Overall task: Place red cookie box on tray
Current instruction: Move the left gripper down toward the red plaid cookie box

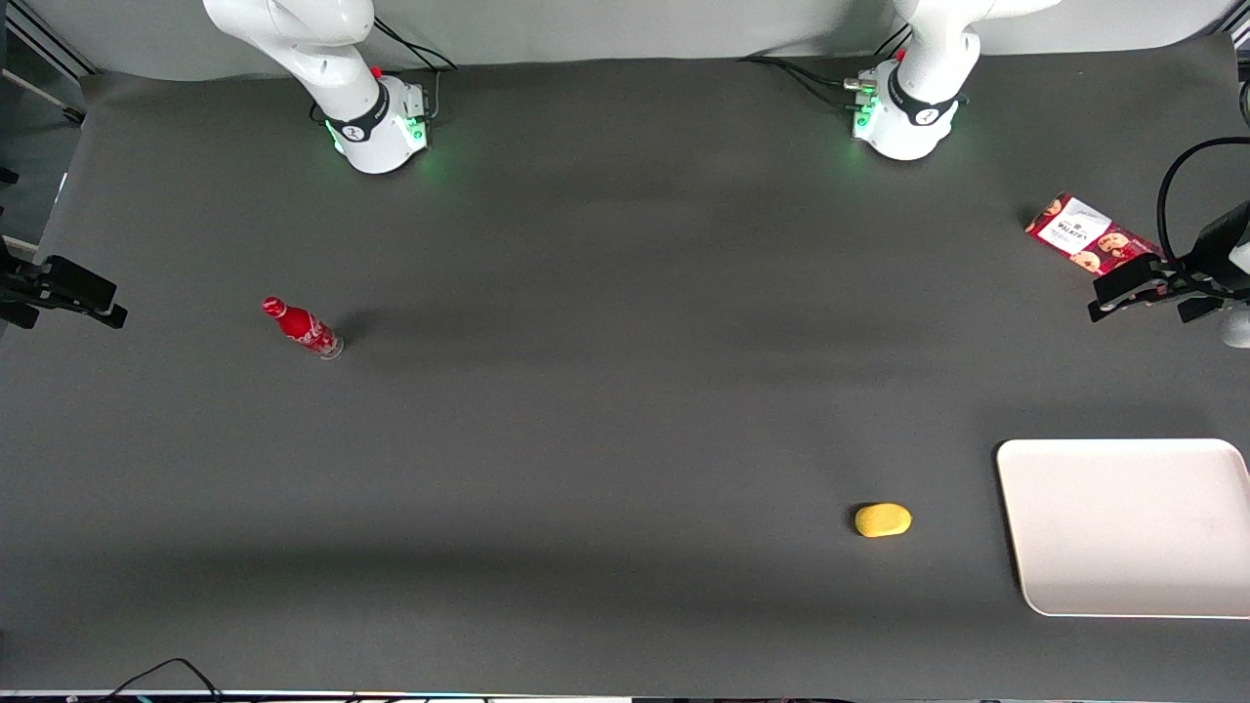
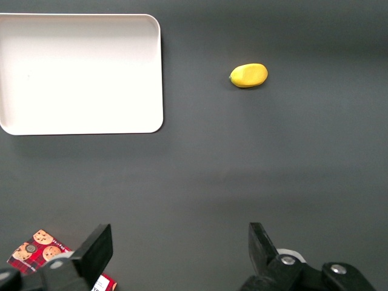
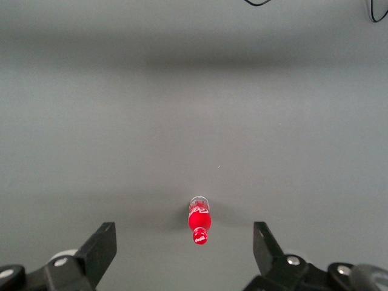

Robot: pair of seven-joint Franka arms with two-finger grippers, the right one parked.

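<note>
Presently, the red cookie box [image 1: 1092, 235] is seen lying flat on the dark table [image 1: 625, 391], toward the working arm's end, at about two o'clock in the front view. The gripper [image 1: 1133, 293] is held high above the box's area, its fingers [image 2: 97, 248] spread wide apart and empty. The tray [image 1: 1123, 527] is found at four o'clock, nearer the front camera, well apart from the box. A yellow object [image 1: 883, 519] lies beside the tray, a red bottle [image 1: 303, 328] at nine o'clock.
</note>
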